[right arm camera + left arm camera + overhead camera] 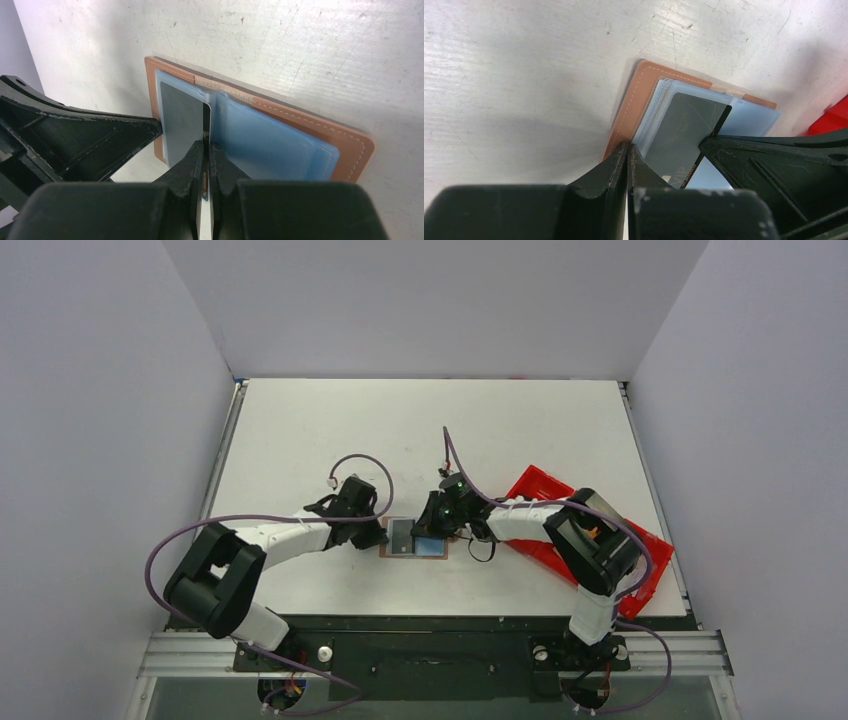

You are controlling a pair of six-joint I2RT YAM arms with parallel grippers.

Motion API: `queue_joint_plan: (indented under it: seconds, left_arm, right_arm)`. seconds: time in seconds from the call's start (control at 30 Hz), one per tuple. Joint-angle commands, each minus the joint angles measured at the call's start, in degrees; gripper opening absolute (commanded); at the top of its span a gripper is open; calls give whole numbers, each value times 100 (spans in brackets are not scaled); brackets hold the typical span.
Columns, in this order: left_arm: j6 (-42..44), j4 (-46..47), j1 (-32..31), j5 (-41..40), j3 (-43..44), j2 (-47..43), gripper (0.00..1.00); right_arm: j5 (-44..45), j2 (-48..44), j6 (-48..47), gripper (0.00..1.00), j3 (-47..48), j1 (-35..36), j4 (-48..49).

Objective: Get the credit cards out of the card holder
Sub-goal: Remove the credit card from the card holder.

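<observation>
Overhead and wrist views of two robot arms meeting over a small brown leather card holder [413,538]. It lies open and flat on the white worktop [330,430], roughly midway between the left and right edges and nearer the near edge than the far one. A long red tray [530,485] sits close by toward the near right corner. The left gripper [627,150] has its jaws fully closed, with the tips down on the holder's left edge where the leather meets the light blue inner panels [270,145]. It appears to pin the holder down, though the close view does not show whether a thin leaf is caught between the tips. The right gripper [206,147] has its jaws closed on the raised edge of a grey card [679,130] along the holder's centre fold, and the rest of the card slopes down over the left-hand panel. The main risk is that the card's lower part may be tucked in a sleeve, so a pull at the wrong angle could drag the whole holder along or bend the card. The pinch covers only a narrow strip of card edge, so it could slip free under friction. If the left tips slide off the leather, the holder could lift or fold shut. The two grippers sit just beside each other, so a sideways pull risks them knocking together.
</observation>
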Motion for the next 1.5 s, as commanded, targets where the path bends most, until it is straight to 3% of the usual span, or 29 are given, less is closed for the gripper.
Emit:
queue_joint_plan:
  seconds: [0.0, 0.6, 0.8, 1.07, 1.47]
  left_arm:
    - [-197, -954, 83, -607, -402, -89, 0]
    - [-191, -754, 164, -500, -582, -566, 0]
    - [59, -1111, 140, -558, -195, -901, 0]
    - [195, -1165, 124, -417, -141, -1304, 0]
    - [417, -826, 64, 58, -147, -944, 0]
  right_arm:
    - [524, -281, -435, 0, 172, 31, -600]
    - [644, -239, -797, 0, 268, 5, -1026]
    - [572, 88, -1048, 0, 814, 632, -1324]
    - [371, 368, -1014, 0, 1014, 777, -1221]
    - [409, 416, -978, 0, 1035, 704, -1260]
